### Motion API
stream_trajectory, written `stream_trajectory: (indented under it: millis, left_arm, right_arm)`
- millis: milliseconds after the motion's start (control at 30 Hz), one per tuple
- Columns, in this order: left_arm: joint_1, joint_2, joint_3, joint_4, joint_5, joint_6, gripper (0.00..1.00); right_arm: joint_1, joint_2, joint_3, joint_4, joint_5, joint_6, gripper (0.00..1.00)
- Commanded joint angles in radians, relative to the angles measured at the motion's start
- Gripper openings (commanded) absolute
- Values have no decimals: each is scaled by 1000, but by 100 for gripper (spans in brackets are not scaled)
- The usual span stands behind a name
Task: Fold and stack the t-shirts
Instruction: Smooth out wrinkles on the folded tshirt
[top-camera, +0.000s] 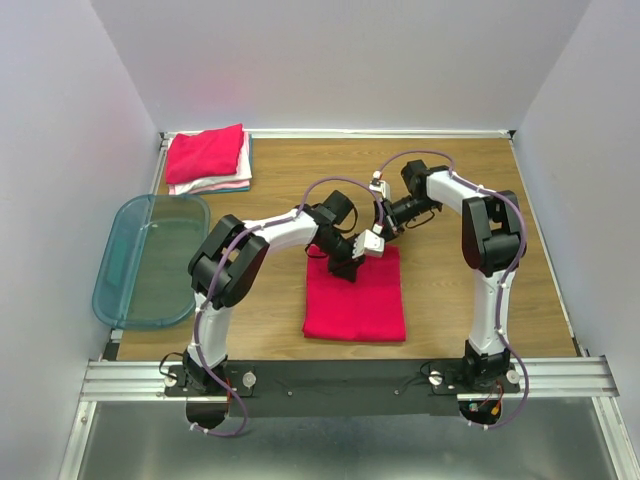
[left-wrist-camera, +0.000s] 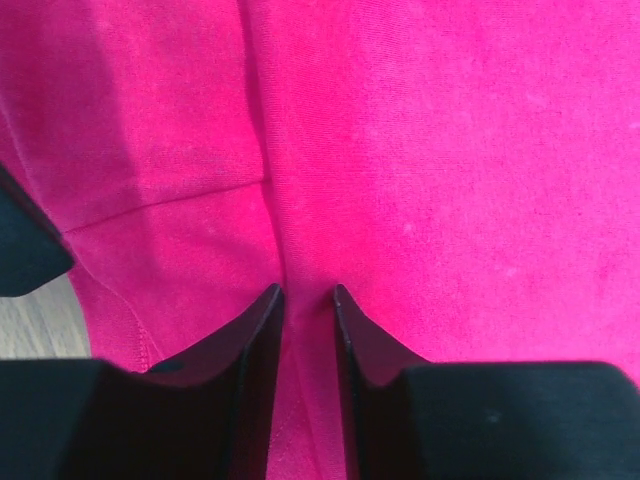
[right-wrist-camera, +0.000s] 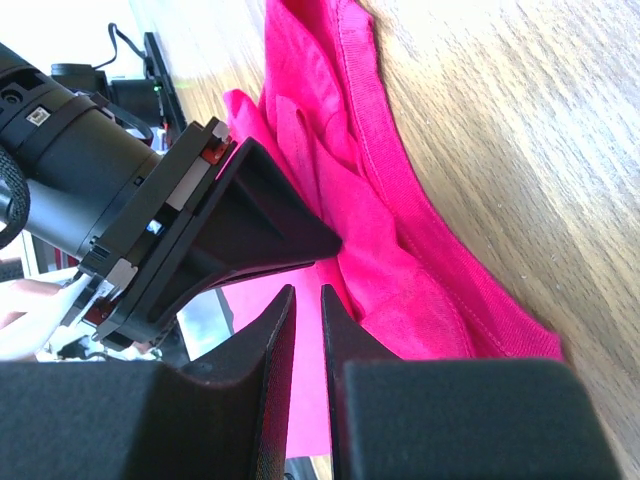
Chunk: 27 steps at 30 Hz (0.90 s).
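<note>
Just beyond the teal bin (top-camera: 150, 262) sit stacked t-shirts (top-camera: 208, 158).

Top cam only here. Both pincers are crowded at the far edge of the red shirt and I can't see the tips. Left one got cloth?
Observer: Left wrist view: a raised ridge of the red t-shirt runs between the jaws of the left pincer, which are nearly together.
Operator: Right one?
Observer: The right pincer shows a narrow gap with pink behind it; a grip can't be confirmed.
Operator: Shirt edge flat there?
Observer: No. Right wrist view shows it bunched in wrinkled layers on the wooden table.
</note>
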Motion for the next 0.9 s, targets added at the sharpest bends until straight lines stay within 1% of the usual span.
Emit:
stream_trajectory:
  millis: [0, 67, 100, 133, 200, 267, 300, 333, 667, 733, 767, 800, 867]
  left_arm:
    - [-1, -7, -8, -47, 32, 17, 28]
    - [-3, -25, -2, -44, 29, 17, 22]
    - [-4, -34, 1, -41, 22, 16, 16]
    - [-4, -57, 1, -30, 18, 11, 13]
    - [-10, -80, -1, -18, 8, 7, 11]
    - [-15, -109, -7, -7, -12, 6, 6]
    - [-23, -117, -10, -7, -23, 6, 1]
    - [-26, -123, -13, -7, -29, 8, 0]
    - [-44, -151, -41, 3, -93, -3, 0]
    - [-44, -137, -38, -6, -112, 6, 8]
    - [-44, -125, -41, -13, -116, 10, 9]
    - [-44, -119, -45, -10, -124, 11, 14]
    - [-44, -111, -67, -9, -129, 19, 17]
  right_arm:
    - [6, 31, 27, -6, -31, -7, 22]
    - [7, 31, 30, -6, -34, -7, 22]
    - [7, 31, 32, -6, -37, -6, 22]
    - [10, 32, 36, -4, -46, -3, 22]
    - [16, 34, 43, -6, -54, -1, 22]
    - [30, 40, 52, -4, -63, 0, 22]
    - [41, 51, 55, -4, -66, 0, 22]
    - [46, 57, 56, -6, -69, 0, 22]
    - [98, 118, 81, -4, -74, -18, 22]
    - [105, 121, 87, -6, -74, -18, 22]
    - [105, 123, 89, -4, -74, -18, 22]
    - [105, 123, 92, -6, -66, -18, 22]
    - [107, 115, 96, -7, -40, -24, 21]
